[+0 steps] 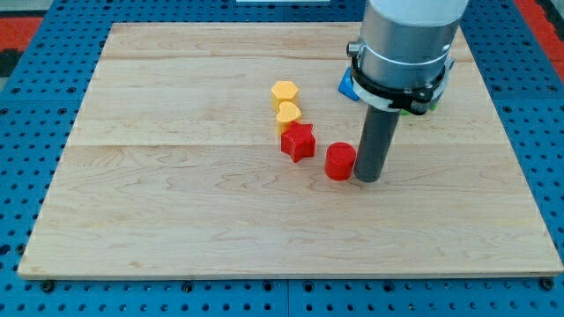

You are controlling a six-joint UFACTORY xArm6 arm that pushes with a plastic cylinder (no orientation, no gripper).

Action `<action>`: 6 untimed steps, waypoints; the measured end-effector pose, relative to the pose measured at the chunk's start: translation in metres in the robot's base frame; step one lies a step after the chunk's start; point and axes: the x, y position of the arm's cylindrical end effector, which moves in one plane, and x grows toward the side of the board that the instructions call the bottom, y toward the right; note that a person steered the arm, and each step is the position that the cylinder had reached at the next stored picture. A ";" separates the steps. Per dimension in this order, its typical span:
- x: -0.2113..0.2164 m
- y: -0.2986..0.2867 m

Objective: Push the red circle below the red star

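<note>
Standing on the surface (176,220) as a plain dark rod (374,141) in place of a hand, my tip (367,179): nothing about it to open or shut, nothing grasped, only a blunt end set down on the wood. Directly at its left side in the view, the red circle (340,162), touching the rod or all but touching; too close to tell which. Roughly level with the tip, perhaps a shade higher in the view.

Further toward the view's left, the red star (298,142), apart from the red circle by a narrow strip of bare wood. Circle to the right of the star and a little lower, so beside it rather than beneath it; task step not yet done.

Just above the star, almost touching it, a yellow block (288,114) of rounded, uncertain shape. Above that, touching it, a yellow hexagon (285,91). Three pieces in a short column near the middle of the surface, tip well to the right of all three.

Behind the grey arm housing (407,40), toward the view's top, a blue block (345,85), largely hidden, shape not clear. At the housing's right edge, a sliver of green (436,104), too little showing to name.

Around the pale wood, a blue perforated base (18,176).
</note>
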 end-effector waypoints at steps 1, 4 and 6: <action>-0.024 0.052; 0.031 -0.066; 0.046 -0.049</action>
